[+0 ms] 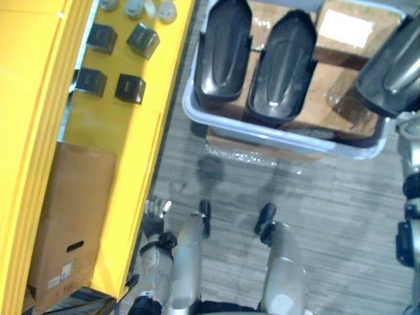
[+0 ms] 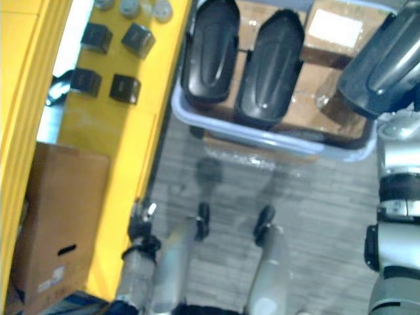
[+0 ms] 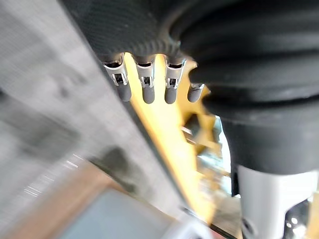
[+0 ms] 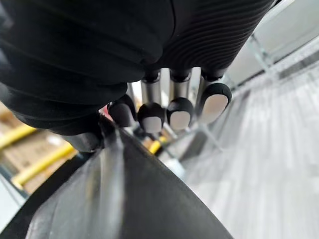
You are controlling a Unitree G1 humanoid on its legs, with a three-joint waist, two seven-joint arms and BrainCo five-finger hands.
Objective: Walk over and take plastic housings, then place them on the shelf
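My right hand (image 4: 149, 117) is shut on a black plastic housing (image 1: 390, 65), its fingers curled over the rim, and holds it up at the far right above the bin's corner. Two more black housings (image 1: 223, 49) (image 1: 282, 65) lie side by side in the grey bin (image 1: 275, 134) straight ahead. The yellow shelf (image 1: 118, 131) runs along the left. My left hand (image 1: 155, 213) hangs low beside the shelf's edge, fingers (image 3: 144, 82) straight and holding nothing.
Several small black boxes (image 1: 102, 38) and round grey parts (image 1: 134, 8) sit on the shelf's far end. A brown cardboard box (image 1: 72, 223) fills its near end. The bin rests on cardboard cartons (image 1: 344, 29). Grey floor (image 1: 328, 216) lies between me and the bin.
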